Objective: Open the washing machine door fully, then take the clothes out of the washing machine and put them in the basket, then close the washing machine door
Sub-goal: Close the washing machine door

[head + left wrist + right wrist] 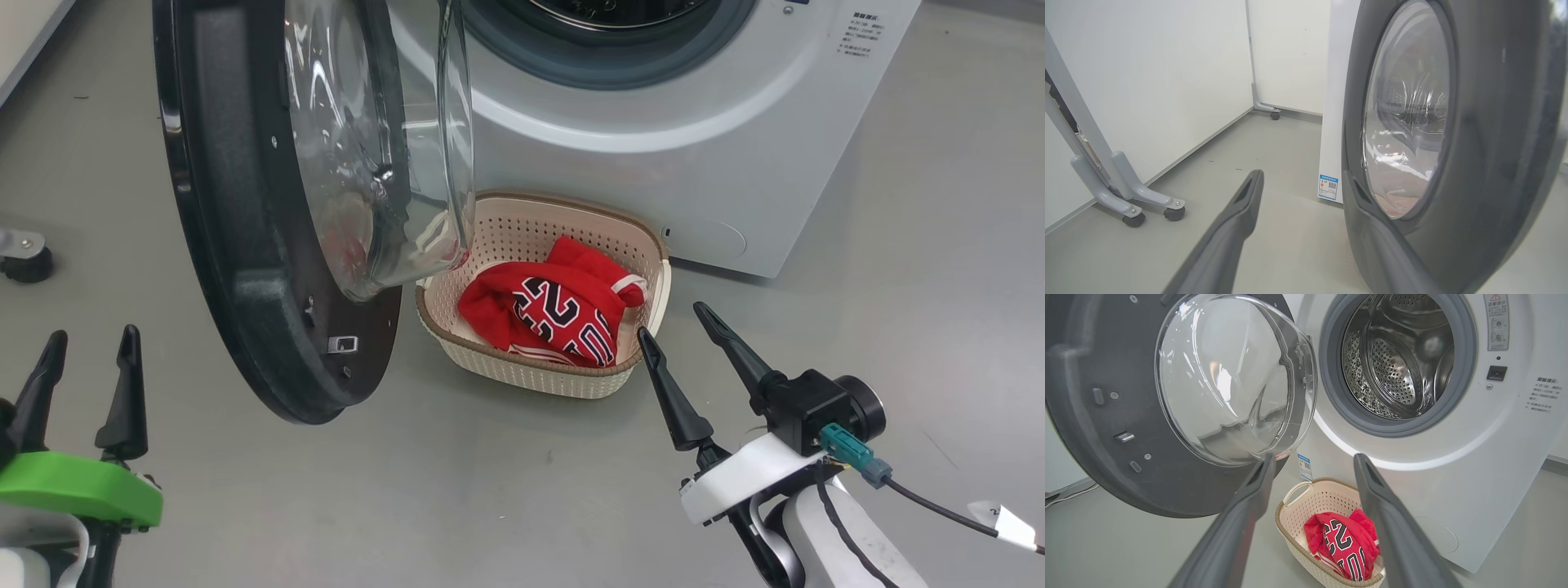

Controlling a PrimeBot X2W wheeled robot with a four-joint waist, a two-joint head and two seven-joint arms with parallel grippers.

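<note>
The washing machine [669, 139] stands with its door [237, 245] swung out to the left, glass bowl facing the basket. Its steel drum [1396, 363] looks bare inside. The red clothes [555, 310] lie bunched in the cream basket [522, 371] on the floor before the machine. My left gripper [94, 332] is open, low at the left, outside the door. In the left wrist view, the left gripper [1303, 174] has one finger close to the door's dark rim [1494, 143]. My right gripper [672, 318] is open and empty, just right of the basket. In the right wrist view, the right gripper [1314, 457] points over the clothes [1343, 543].
Grey frame legs on castors [1135, 200] stand by the white wall at the left, and a castor [24, 261] sits at the left edge. Another castor foot [1274, 115] is at the far wall beside the machine's side [1337, 102]. Grey floor lies around.
</note>
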